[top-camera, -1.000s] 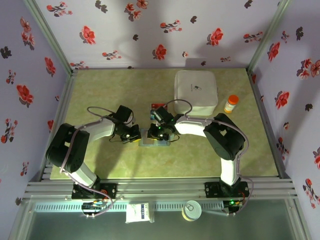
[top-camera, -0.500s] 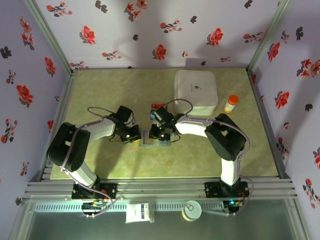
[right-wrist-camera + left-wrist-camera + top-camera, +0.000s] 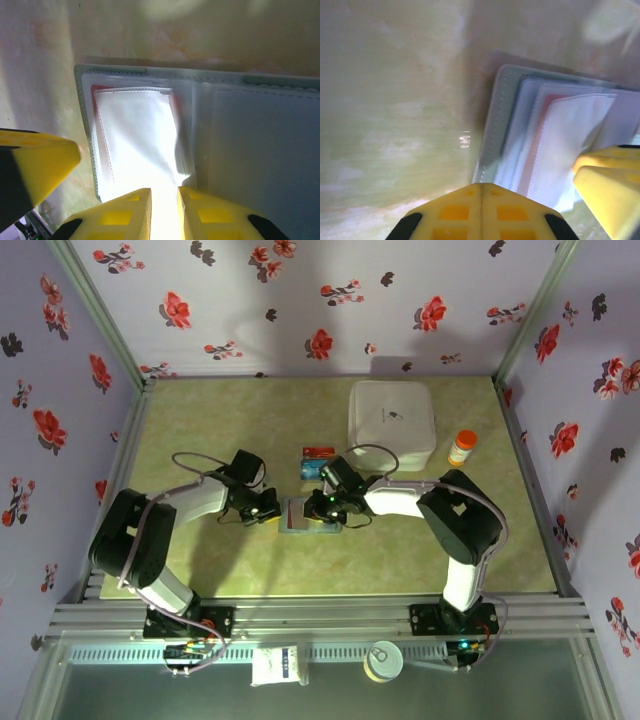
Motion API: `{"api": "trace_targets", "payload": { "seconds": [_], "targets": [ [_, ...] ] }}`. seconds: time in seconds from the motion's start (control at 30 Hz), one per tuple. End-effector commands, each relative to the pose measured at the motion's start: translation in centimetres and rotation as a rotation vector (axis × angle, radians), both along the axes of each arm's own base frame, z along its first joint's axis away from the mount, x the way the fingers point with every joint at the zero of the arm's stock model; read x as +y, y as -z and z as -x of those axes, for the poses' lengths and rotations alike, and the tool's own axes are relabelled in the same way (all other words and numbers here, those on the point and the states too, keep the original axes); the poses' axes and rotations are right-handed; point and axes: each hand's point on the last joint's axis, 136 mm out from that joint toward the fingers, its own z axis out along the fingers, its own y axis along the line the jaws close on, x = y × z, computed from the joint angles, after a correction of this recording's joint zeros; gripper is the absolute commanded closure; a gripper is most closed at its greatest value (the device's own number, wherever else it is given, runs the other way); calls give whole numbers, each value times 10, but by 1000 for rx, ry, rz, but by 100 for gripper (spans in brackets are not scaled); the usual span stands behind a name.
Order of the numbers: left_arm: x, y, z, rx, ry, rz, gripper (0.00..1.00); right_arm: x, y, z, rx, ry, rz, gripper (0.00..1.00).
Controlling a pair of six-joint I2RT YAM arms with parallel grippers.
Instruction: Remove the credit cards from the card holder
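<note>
Overhead, the card holder (image 3: 305, 517) lies open at centre frame, with two credit cards (image 3: 318, 452) on the table just above it. Left gripper (image 3: 481, 187) pressed closed at its left edge; right gripper (image 3: 164, 192) narrowed to a slit, grip unclear.

- White square box (image 3: 392, 422) with rounded corners sitting toward far-right corner of tabletop (image 3: 220, 420), lid facing up, small dark mark showing on top.
- White pill bottle (image 3: 462, 448) with orange cap standing upright just beside box's right side, near right edge.
- Tabletop showing pale green marbled surface.
- Floral wallpaper (image 3: 300, 300) running along three walls.
- White packet (image 3: 279, 665) and round tin (image 3: 384, 660) lying below near edge, past metal rail (image 3: 320, 615).
</note>
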Motion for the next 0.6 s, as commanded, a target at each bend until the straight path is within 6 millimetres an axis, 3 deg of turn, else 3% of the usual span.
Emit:
{"api": "trace_targets", "payload": {
  "seconds": [0.0,0.23,0.57],
  "targets": [
    [0,-27,-10,-62,-20,21,96,-3,-5,0,-2,10,-35,78],
    [-17,-43,-13,-72,-3,86,90,-7,0,0,8,26,-74,79],
    [-38,-29,-11,-35,27,108,73,-10,7,0,29,44,-124,79]
  ]
}}
